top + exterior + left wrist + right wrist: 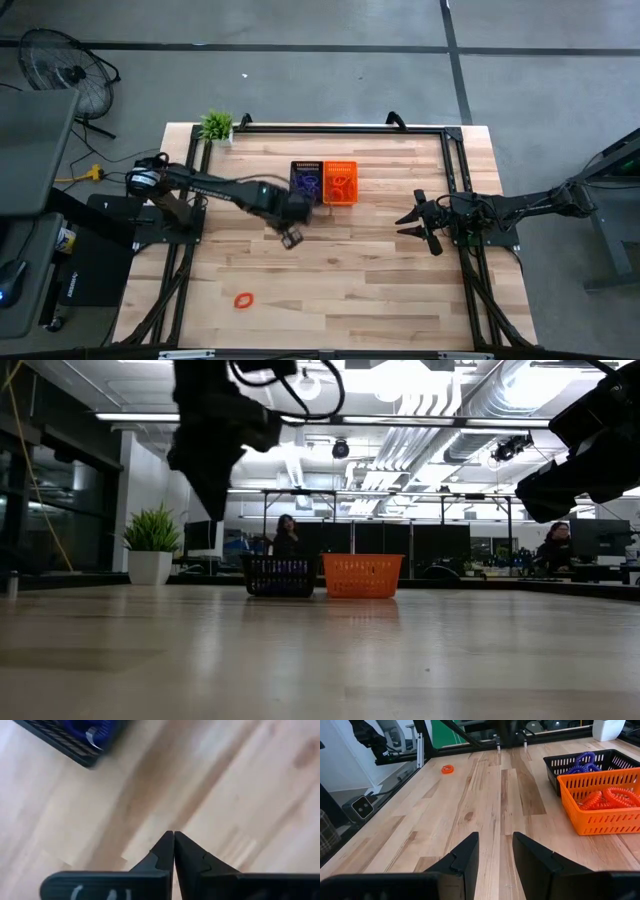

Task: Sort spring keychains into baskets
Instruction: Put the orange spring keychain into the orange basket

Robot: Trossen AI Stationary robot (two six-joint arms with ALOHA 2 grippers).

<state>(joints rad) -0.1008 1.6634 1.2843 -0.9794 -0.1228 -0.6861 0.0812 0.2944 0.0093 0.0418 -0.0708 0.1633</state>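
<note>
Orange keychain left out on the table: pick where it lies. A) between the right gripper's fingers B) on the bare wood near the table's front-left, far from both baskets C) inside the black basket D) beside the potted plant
B: the high view shows the lone orange keychain lying on bare wood toward the front-left, well away from the black basket and the orange basket, with neither gripper on it.

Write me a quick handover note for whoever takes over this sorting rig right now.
Left end effector: shut, empty, above the table near the black basket.
Right end effector: open, empty, waiting at the table's right side.
Done: purple keychains lie in the black basket, orange keychains in the orange basket.
Left: one orange keychain alone on the table's near-left part; it goes in the orange basket.
</note>
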